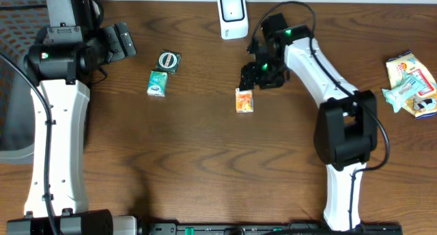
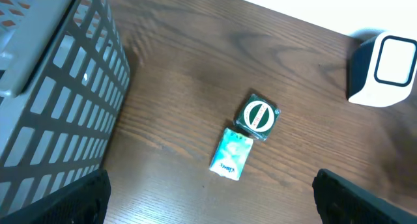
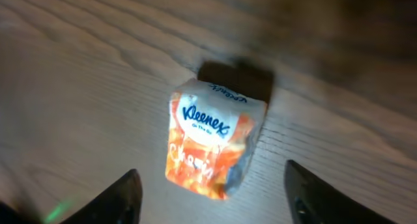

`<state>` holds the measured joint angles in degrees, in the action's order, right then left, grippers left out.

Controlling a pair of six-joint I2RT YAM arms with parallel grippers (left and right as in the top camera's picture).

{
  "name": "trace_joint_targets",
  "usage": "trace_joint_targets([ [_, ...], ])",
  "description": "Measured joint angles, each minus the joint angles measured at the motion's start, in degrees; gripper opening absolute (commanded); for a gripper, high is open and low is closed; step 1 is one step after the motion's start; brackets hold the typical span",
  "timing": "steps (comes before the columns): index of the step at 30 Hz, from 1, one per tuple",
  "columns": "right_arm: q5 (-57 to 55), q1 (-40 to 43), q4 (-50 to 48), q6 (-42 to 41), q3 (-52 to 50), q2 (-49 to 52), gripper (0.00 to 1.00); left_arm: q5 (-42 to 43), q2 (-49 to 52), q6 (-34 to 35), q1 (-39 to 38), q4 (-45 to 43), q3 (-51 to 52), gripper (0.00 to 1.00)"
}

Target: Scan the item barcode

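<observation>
While the tissue pack [image 1: 244, 100] lies flat on the table [image 1: 205, 160], well short of the scanner [image 1: 233, 16], nothing is holding it. It is seen from the right wrist with its printed face up. The right gripper [image 1: 258, 74] is poised just above it, and its fingers [image 3: 127, 198] are spread to either side and clear of the wrapper. That pincer is therefore released, not clenched on anything. The left gripper [image 1: 121, 42] is parked wide apart and empty at the far left beside the basket [image 2: 52, 87]. It is turned toward a green pack [image 1: 158, 83] and a round-logo pack [image 1: 168, 61], which touch each other. Snack packets [image 1: 410, 85] are piled at the right edge, well apart from the work.

The step in hand is judged to be the grasp of the tissue pack, with the scan itself not yet done. No barcode can be made out on the upper face, so it is presumed to sit on the underside or a side.

For the next move, the fingers would need to be lowered astride the pack and closed gently, since the soft wrapper is likely to crumple. The pack would then have to be lifted, carried back to the scanner, and turned so the coded face is presented to its window.
</observation>
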<state>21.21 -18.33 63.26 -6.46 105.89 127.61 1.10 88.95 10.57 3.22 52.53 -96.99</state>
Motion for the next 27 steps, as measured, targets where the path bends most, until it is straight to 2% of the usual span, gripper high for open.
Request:
trace_joint_targets([
  [3, -0.31, -1.38, -0.15, -0.66, -0.37, 2.19, 0.57, 0.00, 0.00, 0.00, 0.00, 0.00, 0.00, 0.98],
  [5, -0.70, -2.12, -0.13, -1.05, -0.44, 3.50, 0.54, 0.00, 0.00, 0.00, 0.00, 0.00, 0.00, 0.97],
  [8, -1.14, -2.89, 0.13, -2.16, -0.74, 5.09, 0.36, -0.02, 0.00, 0.00, 0.00, 0.00, 0.00, 0.98],
  [9, -1.20, -2.91, 0.22, -2.38, -0.85, 5.25, 0.34, -0.02, 0.00, 0.00, 0.00, 0.00, 0.00, 0.98],
  [16, -1.29, -2.43, 0.92, -3.19, -0.85, 5.29, 0.35, 0.00, 0.00, 0.00, 0.00, 0.00, 0.00, 0.98],
  [27, 2.05, 2.45, 5.11, -0.66, 0.52, 5.29, 0.48, 0.00, 0.00, 0.00, 0.00, 0.00, 0.00, 0.98],
])
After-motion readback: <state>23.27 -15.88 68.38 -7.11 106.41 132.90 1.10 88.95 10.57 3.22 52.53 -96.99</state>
